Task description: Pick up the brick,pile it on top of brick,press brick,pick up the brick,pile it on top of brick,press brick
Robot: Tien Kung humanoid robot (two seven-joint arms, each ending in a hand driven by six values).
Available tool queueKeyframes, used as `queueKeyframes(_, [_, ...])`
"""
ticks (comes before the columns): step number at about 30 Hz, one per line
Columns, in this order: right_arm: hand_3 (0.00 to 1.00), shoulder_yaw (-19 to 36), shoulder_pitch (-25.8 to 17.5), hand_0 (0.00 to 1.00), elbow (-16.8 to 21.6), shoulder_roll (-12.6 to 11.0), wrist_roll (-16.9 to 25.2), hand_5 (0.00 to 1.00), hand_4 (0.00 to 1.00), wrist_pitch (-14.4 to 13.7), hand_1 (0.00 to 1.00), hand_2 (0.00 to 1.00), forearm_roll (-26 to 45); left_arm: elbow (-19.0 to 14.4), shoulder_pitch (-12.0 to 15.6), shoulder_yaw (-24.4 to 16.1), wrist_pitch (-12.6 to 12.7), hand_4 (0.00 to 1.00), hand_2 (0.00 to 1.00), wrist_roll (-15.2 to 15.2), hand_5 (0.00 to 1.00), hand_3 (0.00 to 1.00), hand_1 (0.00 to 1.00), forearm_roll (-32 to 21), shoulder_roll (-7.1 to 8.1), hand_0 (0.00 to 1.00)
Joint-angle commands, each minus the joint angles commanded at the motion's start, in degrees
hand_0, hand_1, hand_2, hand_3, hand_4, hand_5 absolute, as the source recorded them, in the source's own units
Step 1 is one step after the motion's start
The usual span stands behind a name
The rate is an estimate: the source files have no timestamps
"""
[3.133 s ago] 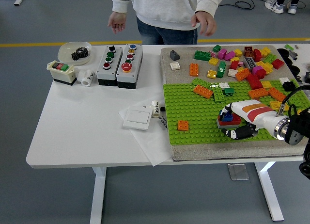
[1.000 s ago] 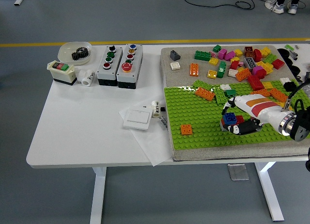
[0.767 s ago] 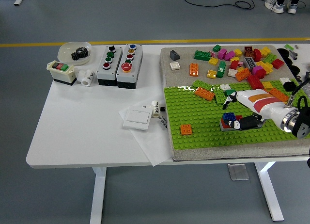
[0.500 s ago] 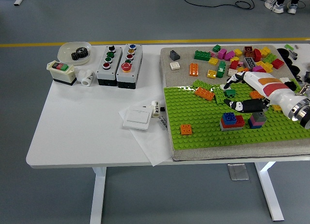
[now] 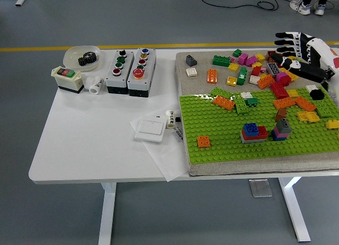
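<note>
A blue brick sits stacked on a red brick on the green baseplate, right of its middle. Just to the right stands a second small stack with a grey brick on top. My right hand hovers high at the picture's right edge, over the loose brick pile at the back of the mat. Its fingers are spread and hold nothing. It is well away from both stacks. A lone orange brick lies at the baseplate's front left. The left arm does not show.
Left of the mat lie a white wall switch on a paper sheet, two button boxes, a small switch box and a bowl with a black gear. More loose bricks lie on the baseplate's back right.
My right hand let go of the blue-on-red stack, lifted off and drew back up to the right over the brick pile. The person at the far side has left the view.
</note>
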Motion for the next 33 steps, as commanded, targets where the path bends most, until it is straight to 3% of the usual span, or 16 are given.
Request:
queueKeyframes(1, [0.864,0.47,-0.03,0.830,-0.67,0.05,0.00,0.761,0.998,0.28,0.804,0.845,2.61,0.01,0.02,-0.07,0.00,0.764,0.792,0.00,0.639,0.666,0.799,0.07,0.00,0.772])
queueKeyframes(2, [0.917,0.79,-0.04,0.885,-1.31,0.09,0.13,0.883,0.998,0.50,0.849,0.874,4.84,0.02,0.05,-0.14,0.01,0.764,0.791,0.00,0.639,0.666,0.801,0.11,-0.01,0.772])
queueKeyframes(7, [0.917,1.88,-0.15,0.885,-4.09,0.25,1.05,0.883,0.998,1.32,0.849,0.874,16.76,0.07,0.22,-0.21,0.11,0.764,0.791,-0.11,0.639,0.666,0.801,-0.01,-0.06,0.772])
queueKeyframes(8, [0.922,1.95,-0.16,0.915,-4.34,0.26,1.11,0.998,0.998,1.45,0.859,0.885,19.37,0.07,0.24,-0.21,0.12,0.764,0.791,-0.12,0.639,0.665,0.799,-0.02,-0.06,0.774])
queueKeyframes(13, [0.922,1.42,-0.08,0.915,-7.03,0.10,1.95,0.998,0.998,2.44,0.859,0.885,30.08,0.04,0.30,-0.07,-0.07,0.764,0.791,-0.06,0.639,0.665,0.799,0.17,-0.08,0.774])
queueKeyframes(22, [0.895,0.79,-0.76,0.908,-11.02,-0.11,3.04,0.998,0.998,3.13,0.847,0.871,32.46,0.09,0.44,-0.53,-0.03,0.764,0.794,0.00,0.641,0.662,0.800,0.98,-0.42,0.775])
queueKeyframes(33, [0.883,1.96,-1.90,0.901,-12.18,-0.36,2.66,0.998,0.998,3.09,0.841,0.864,32.15,0.13,0.49,-0.57,-0.25,0.762,0.793,-0.30,0.638,0.662,0.802,1.05,-0.64,0.777])
